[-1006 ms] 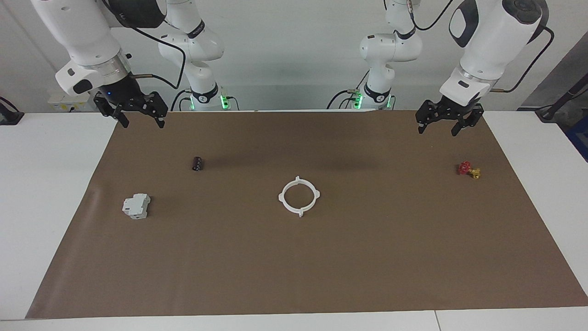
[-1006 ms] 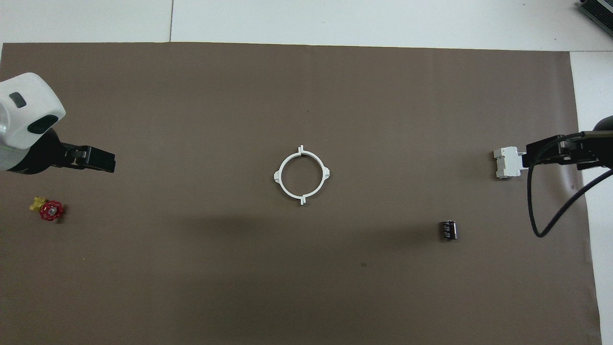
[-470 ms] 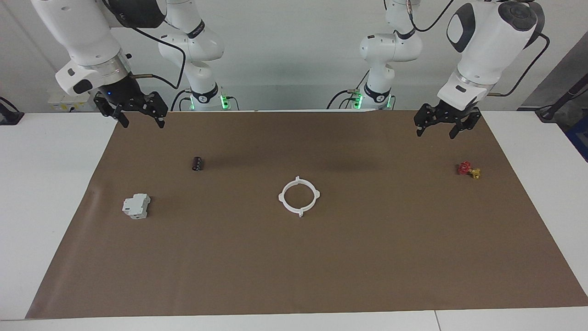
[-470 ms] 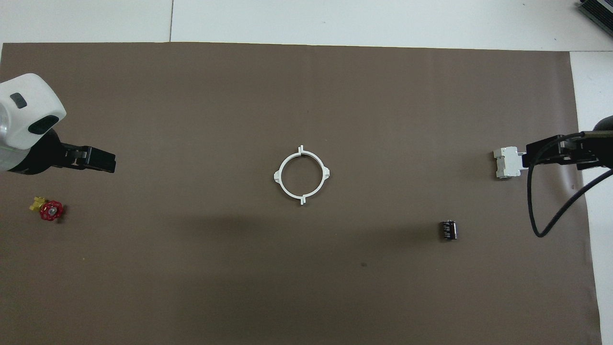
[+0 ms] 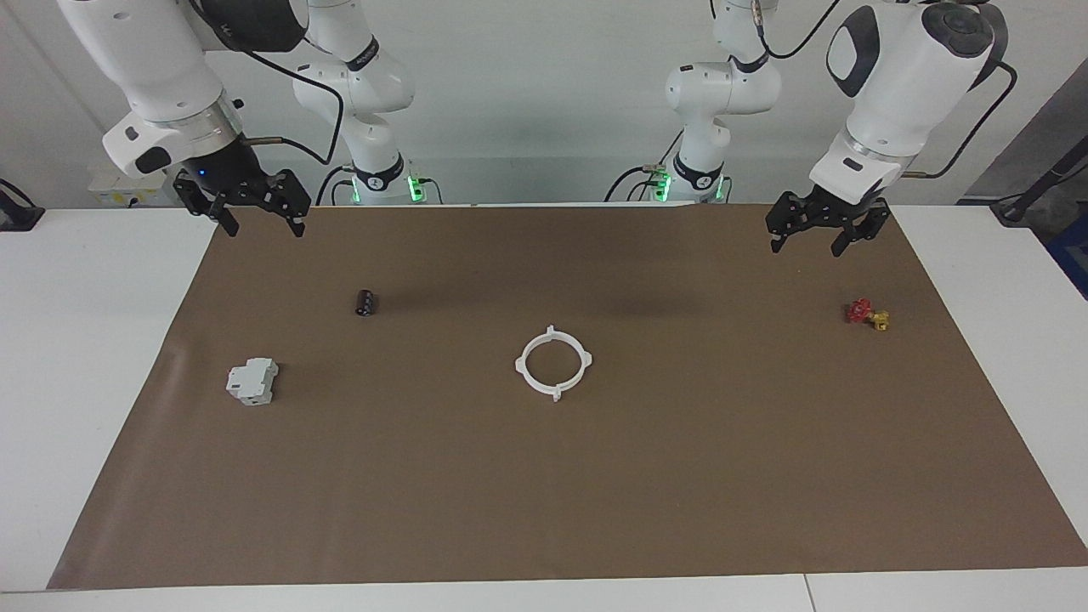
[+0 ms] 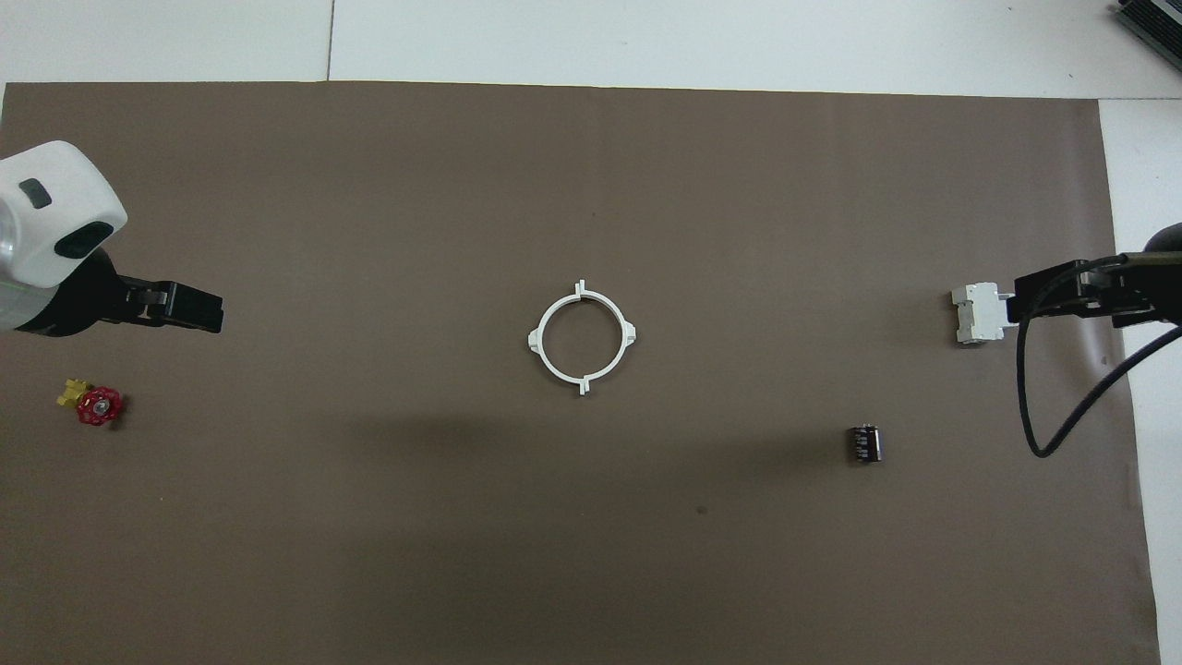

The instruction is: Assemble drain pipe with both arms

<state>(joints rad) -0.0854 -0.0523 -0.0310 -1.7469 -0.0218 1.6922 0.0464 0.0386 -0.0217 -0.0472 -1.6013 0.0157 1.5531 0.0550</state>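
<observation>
From the facing view, my right claw (image 5: 261,215) hangs at the upper left of the frame and my left claw (image 5: 814,231) at the upper right, both spread wide and empty above the brown mat (image 5: 544,476). The drain pipe (image 5: 553,364) lies as a closed ring at centre frame on the bench (image 5: 85,340). From overhead, the claws show at the frame's edges, their spread unreadable; the ring's four tabs stand out clearly there.
</observation>
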